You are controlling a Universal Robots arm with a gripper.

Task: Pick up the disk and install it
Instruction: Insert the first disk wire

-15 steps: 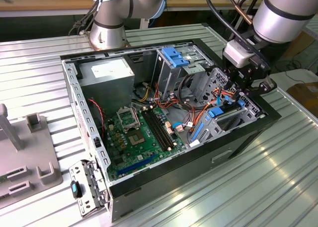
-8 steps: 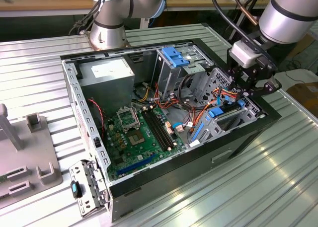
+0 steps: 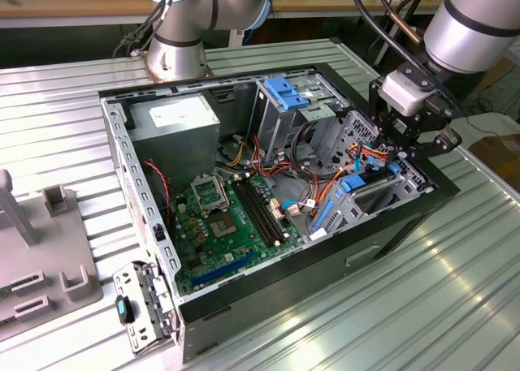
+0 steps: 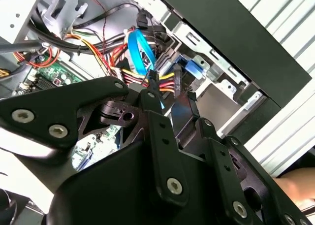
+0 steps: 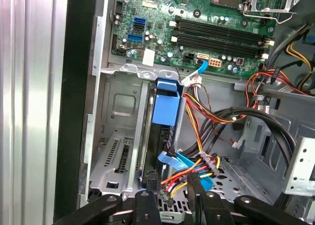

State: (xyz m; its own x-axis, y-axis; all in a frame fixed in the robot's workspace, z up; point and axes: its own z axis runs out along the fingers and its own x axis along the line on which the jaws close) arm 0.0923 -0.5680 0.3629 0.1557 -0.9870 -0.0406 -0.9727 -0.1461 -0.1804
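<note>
Now disk (image 5: pixel 163 112) on edge (in bay), jaws above.

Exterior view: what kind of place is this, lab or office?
Most likely a robotics lab or test bench. An opened computer case lies on a ribbed metal table, a robot arm's gripper reaches into it, and grey fixtures sit beside it.

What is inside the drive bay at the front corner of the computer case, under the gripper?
The disk stands on edge in the metal bay, blue rail up. Coloured power wires lie beside it. The gripper covers its lower end, so its seating cannot be seen.
</note>
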